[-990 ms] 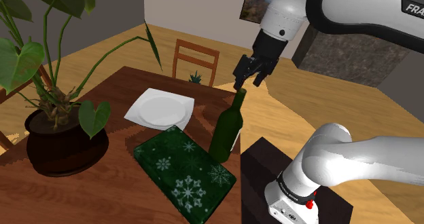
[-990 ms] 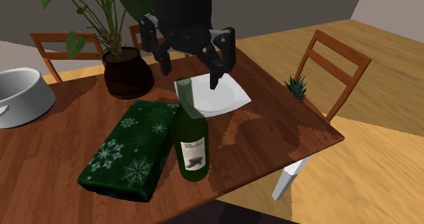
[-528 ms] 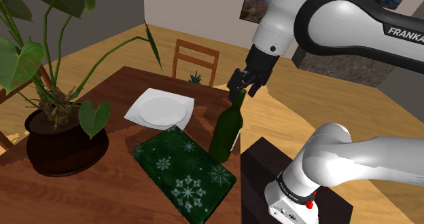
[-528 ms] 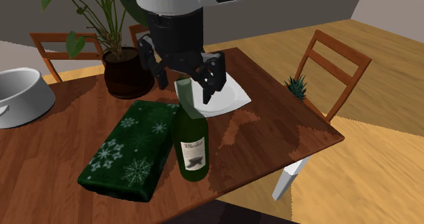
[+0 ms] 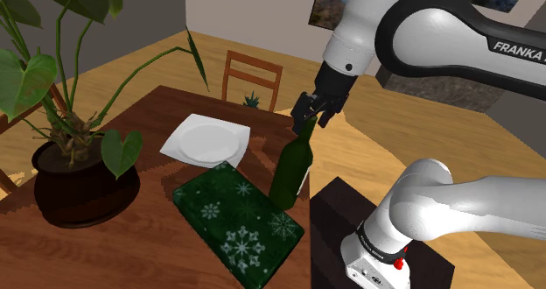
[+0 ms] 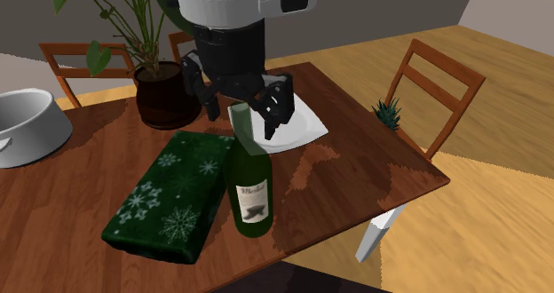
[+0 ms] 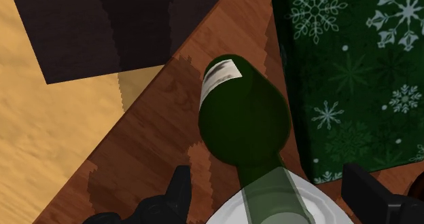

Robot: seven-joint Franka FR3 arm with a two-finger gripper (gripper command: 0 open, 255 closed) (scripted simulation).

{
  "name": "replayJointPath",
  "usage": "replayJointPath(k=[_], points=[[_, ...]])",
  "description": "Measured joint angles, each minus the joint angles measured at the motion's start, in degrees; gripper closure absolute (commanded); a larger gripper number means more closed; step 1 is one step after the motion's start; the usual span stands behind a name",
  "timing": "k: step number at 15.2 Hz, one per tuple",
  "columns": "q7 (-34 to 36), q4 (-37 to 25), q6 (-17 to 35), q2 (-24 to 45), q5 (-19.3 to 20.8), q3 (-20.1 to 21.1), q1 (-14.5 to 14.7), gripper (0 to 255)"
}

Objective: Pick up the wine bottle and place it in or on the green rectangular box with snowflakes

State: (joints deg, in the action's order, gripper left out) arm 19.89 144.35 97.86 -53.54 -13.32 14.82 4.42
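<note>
The job stands at the grasping step: the all-black two-finger gripper [image 5: 308,112] hangs over the dark green wine bottle with a white label [image 5: 291,166], which stands upright on the brown wooden table [image 6: 355,171] near the centre of the shoulder view, close to the table's edge. The claw is spread, one finger on each side of the bottle's neck. In the wrist view the black fingers [image 7: 182,189] flank the neck with a gap on both sides, so nothing is pinched yet. The dark green rectangular box patterned with white snowflakes [image 5: 236,219] lies flat just beside the bottle, at lower centre of the shoulder view and lower left of the second exterior view, with a white square plate [image 6: 300,122] behind it. To my judgement the next move calls for pressing the fingers together squarely on the neck, perhaps a little lower for a surer hold, then lifting straight up before a short carry sideways over the box. The bottle is tall and narrow at the grip, so it could swing or tip if taken off-centre.
</note>
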Motion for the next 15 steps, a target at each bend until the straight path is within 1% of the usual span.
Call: replayJointPath(k=[10,15], points=[[0.00,-0.01,0.00,-0.01,0.00,-0.01,0.00,255],[0.22,-3.50,-2.74,0.76,0.52,-0.47,-0.27,255]])
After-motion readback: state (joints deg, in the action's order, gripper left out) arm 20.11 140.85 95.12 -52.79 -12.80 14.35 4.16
